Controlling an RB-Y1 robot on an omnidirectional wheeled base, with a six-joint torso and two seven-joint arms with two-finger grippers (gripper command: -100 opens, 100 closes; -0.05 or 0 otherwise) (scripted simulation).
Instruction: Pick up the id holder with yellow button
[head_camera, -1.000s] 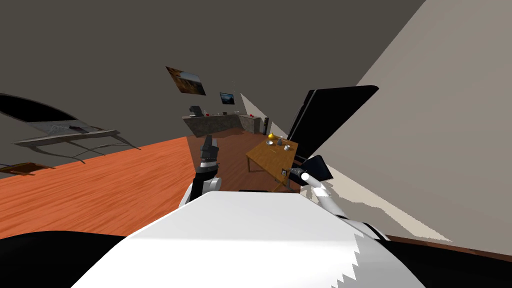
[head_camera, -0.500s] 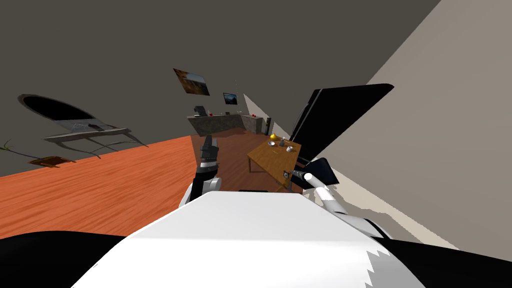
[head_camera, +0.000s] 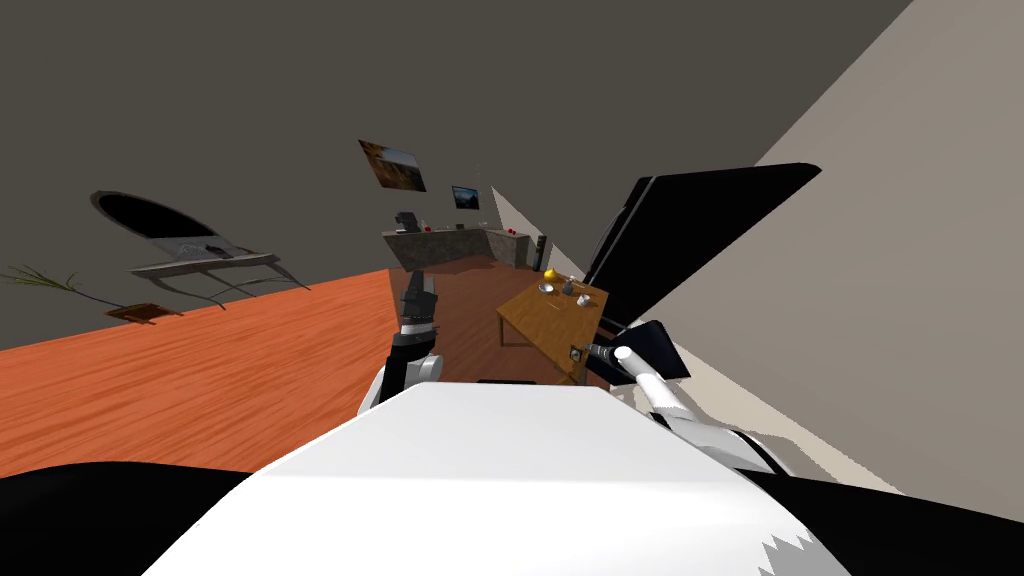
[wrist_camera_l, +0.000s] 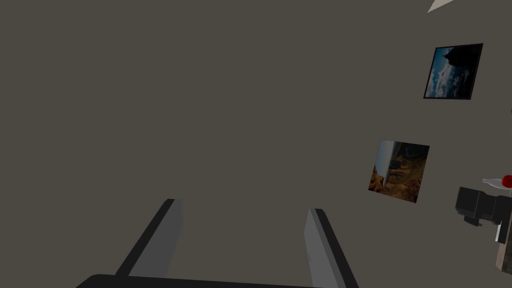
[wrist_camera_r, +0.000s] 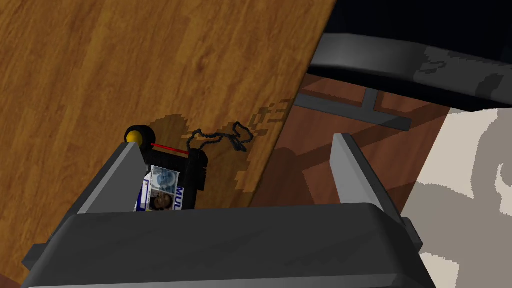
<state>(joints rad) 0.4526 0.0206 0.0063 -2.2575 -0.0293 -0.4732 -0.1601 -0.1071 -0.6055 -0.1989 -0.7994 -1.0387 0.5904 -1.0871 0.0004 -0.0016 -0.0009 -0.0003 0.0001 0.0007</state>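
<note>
The id holder (wrist_camera_r: 172, 187) lies flat on the wooden desk (wrist_camera_r: 150, 60), close to the desk's edge. Its yellow button (wrist_camera_r: 134, 136) sits at one end, and a black cord (wrist_camera_r: 220, 136) is curled beside it toward that edge. The right gripper (wrist_camera_r: 236, 142) hangs over it with its fingers (wrist_camera_r: 112, 180) spread wide, gripping nothing; one finger is just beside the card. The left gripper (wrist_camera_l: 241, 207) is held up away from the desk, blades apart and empty.

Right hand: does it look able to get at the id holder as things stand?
Probably yes. The open right hand hangs close over the id holder on the table, nothing between; the holder lies off-centre by one finger.
</note>
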